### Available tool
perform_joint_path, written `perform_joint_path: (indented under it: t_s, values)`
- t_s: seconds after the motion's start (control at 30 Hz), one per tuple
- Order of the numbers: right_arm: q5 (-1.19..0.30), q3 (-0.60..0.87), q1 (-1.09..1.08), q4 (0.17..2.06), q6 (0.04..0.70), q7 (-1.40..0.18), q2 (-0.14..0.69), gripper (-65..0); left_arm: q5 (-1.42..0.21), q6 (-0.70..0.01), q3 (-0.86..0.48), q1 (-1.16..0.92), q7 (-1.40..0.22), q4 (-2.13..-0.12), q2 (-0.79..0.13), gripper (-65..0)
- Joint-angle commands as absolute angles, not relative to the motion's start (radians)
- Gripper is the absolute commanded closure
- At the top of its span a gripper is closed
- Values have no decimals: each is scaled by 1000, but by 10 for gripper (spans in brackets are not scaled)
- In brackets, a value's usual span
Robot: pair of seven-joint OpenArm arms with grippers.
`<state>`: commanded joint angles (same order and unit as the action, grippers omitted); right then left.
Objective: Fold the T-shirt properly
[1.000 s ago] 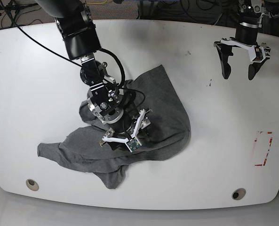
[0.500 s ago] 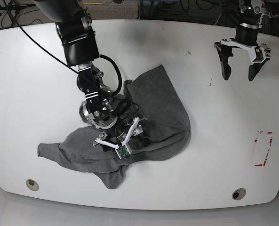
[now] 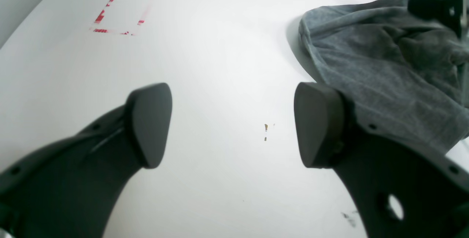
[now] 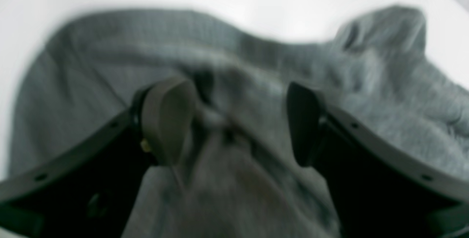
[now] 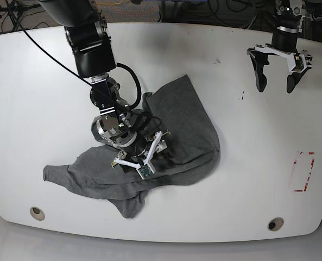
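Observation:
The T-shirt (image 5: 190, 114) lies crumpled on the white table (image 5: 41, 98), one part stretching toward the front left. My right gripper (image 5: 141, 156) presses down into the shirt's middle. In the blurred right wrist view, the right gripper (image 4: 234, 131) is open, with a ridge of the T-shirt (image 4: 256, 65) bunched between its fingers (image 4: 168, 120). At the far right my left gripper (image 5: 276, 86) hangs open above bare table, apart from the cloth. In the left wrist view, the left gripper (image 3: 234, 124) holds nothing, and the T-shirt (image 3: 384, 69) lies beyond its right finger.
A red dashed tape rectangle (image 5: 303, 172) (image 3: 117, 10) marks the table near the right edge. Two round holes (image 5: 37, 212) (image 5: 275, 223) sit near the front edge. Small dark specks (image 5: 242, 97) dot the table below my left gripper. Cables run behind the table.
My right gripper has shifted slightly left over the shirt and turned at the wrist, staying low in the cloth. The shirt's outline has barely changed. The left arm has not moved.

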<state>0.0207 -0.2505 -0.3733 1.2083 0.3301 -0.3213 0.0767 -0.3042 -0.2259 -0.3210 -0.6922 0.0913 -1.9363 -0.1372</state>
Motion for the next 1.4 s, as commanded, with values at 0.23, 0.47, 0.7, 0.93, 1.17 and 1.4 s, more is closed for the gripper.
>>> perform_joint_path:
  t_s: [0.23, 0.47, 0.7, 0.93, 1.17, 1.4]
  values:
    - [38, -305, -249, 1312, 315, -286, 116, -412, -302, -226, -324, -705, 92, -1938, -139, -489]
    - [27, -395, -67, 1563, 304, -302, 149, -412, -301, -225, -325, -718, 104, -1935, -141, -491]
    - [13, -487, 50, 1694, 300, -293, 194, -407, -297, -223, -329, -708, 104, -1933, -142, -489]
    - [-5, -495, -31, 1626, 303, -290, 160, -399, -295, -223, -330, -708, 100, -1928, -138, -490]
    - [-6, -422, -120, 1584, 330, -310, 76, -381, -294, -225, -330, -710, 102, -1927, -135, -491]
    - [-7, -352, -232, 1510, 352, -325, 0, -382, -295, -223, -328, -707, 103, -1925, -132, -490]
